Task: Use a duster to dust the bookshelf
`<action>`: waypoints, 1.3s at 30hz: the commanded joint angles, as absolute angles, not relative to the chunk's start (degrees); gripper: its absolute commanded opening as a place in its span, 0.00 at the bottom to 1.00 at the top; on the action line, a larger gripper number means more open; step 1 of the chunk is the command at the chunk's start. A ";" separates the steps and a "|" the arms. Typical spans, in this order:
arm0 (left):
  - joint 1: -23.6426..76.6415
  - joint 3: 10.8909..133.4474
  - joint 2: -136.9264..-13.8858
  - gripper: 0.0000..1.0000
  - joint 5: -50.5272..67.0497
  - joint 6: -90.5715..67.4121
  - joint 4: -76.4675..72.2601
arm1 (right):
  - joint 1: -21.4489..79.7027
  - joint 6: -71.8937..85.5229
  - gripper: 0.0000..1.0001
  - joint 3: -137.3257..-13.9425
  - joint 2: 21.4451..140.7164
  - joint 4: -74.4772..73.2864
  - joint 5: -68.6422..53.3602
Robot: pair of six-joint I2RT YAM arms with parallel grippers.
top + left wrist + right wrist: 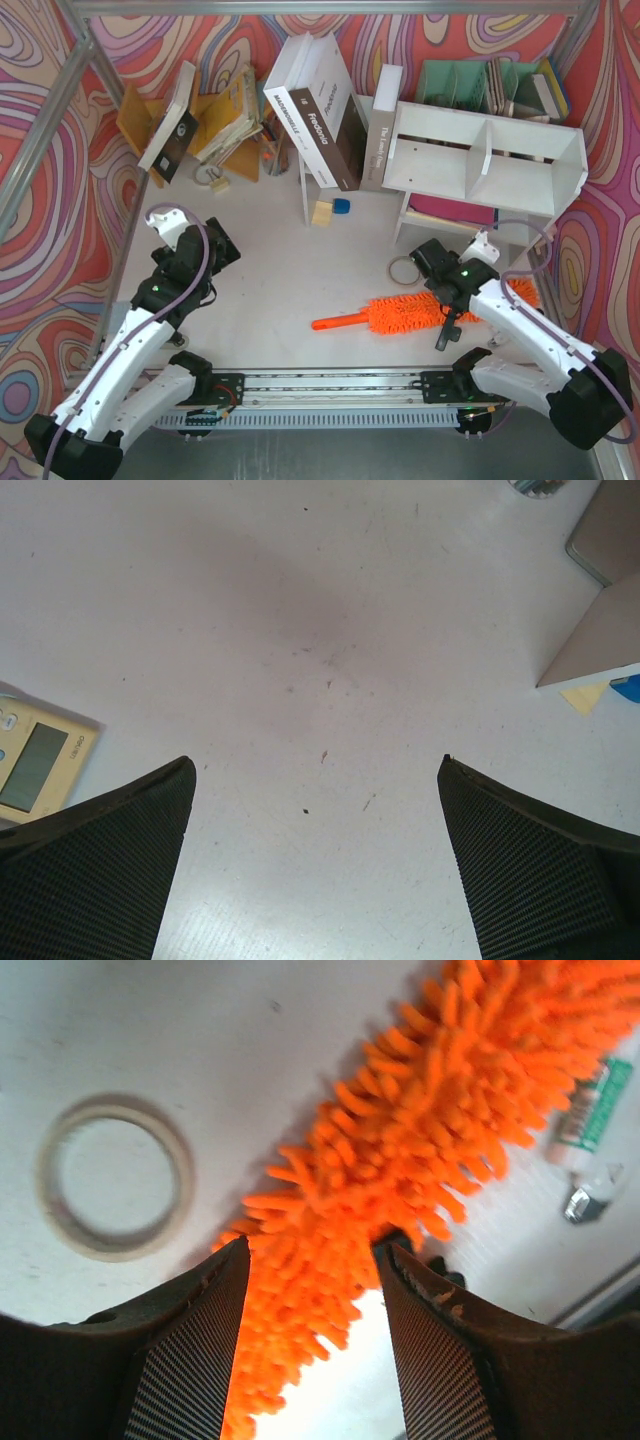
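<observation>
Right claw straddles duster, wrist view alone shows

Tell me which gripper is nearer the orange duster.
Right. The right gripper hangs over the duster, fingers either side of its fluffy head; the left gripper is far off, over the table.

The duster lies on the counter near the front edge. Its handle points left and its head lies to the right, under the right fingers. A tape ring lies just behind it. The bookshelf sits farther back on the right, with leaning books to its left.
</observation>
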State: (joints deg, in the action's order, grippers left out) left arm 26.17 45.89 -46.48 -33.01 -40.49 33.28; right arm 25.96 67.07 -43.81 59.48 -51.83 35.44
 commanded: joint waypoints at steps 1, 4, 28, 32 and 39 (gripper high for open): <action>26.36 45.26 -46.24 0.98 -33.13 -39.99 32.61 | 26.35 76.21 0.55 -40.55 59.20 -60.99 32.86; 26.31 45.14 -45.85 0.98 -33.15 -39.97 32.86 | 26.28 76.56 0.54 -38.35 58.04 -58.63 30.94; 26.35 45.01 -46.26 0.98 -33.26 -39.82 32.34 | 26.21 85.07 0.48 -34.68 59.19 -60.23 32.25; 26.35 44.91 -45.95 0.98 -33.31 -39.81 32.41 | 26.17 85.60 0.47 -33.84 60.99 -58.72 32.62; 26.33 44.74 -46.05 0.98 -33.14 -39.77 32.19 | 26.10 83.32 0.51 -31.89 59.38 -53.94 33.86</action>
State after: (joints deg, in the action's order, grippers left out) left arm 26.17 45.87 -46.35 -33.01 -40.49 32.93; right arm 25.96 83.37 -32.86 59.44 -56.14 31.24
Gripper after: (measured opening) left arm 0.983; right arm 0.502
